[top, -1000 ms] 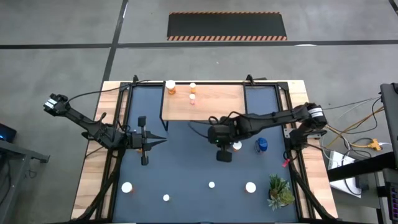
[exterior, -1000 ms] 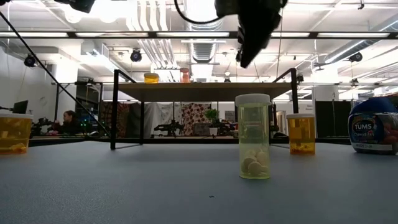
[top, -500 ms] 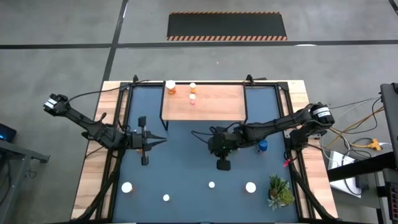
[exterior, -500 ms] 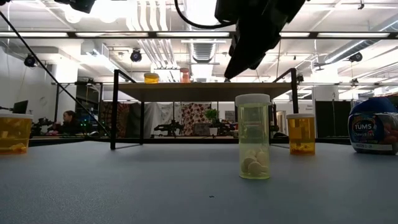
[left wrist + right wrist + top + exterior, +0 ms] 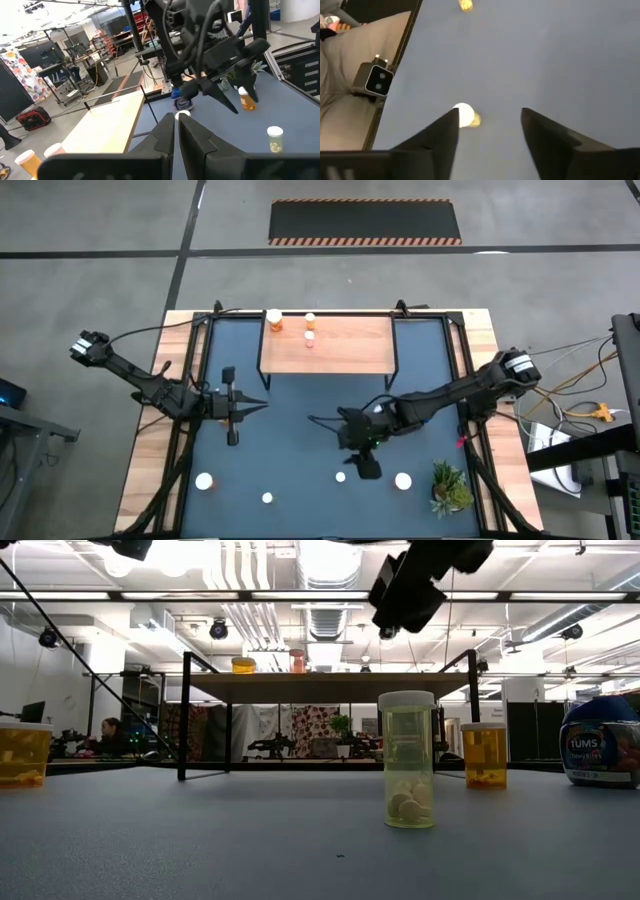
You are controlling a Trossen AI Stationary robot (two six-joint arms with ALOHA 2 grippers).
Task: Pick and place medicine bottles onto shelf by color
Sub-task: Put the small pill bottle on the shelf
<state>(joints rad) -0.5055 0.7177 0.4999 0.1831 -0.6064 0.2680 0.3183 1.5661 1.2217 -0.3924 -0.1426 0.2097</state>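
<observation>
My right gripper hangs open above the dark blue mat, tipped down toward the near edge. A pale white-capped bottle stands on the mat below it, close to one finger but not touched. More bottles stand on the mat: an orange one, another, a small one and the blue one. The wooden shelf carries three bottles at its far left. My left gripper waits shut, level, left of centre.
A small green plant stands at the mat's near right corner. The shelf's black legs rise from the mat at the far side. A small camera block sits at the table's near edge. Bare mat lies between the two grippers.
My right gripper has swung from just in front of the shelf toward the table's near edge, sinking a little and tipping its fingers downward. It now hangs over the pale bottle. The bottles have stayed where they were.
</observation>
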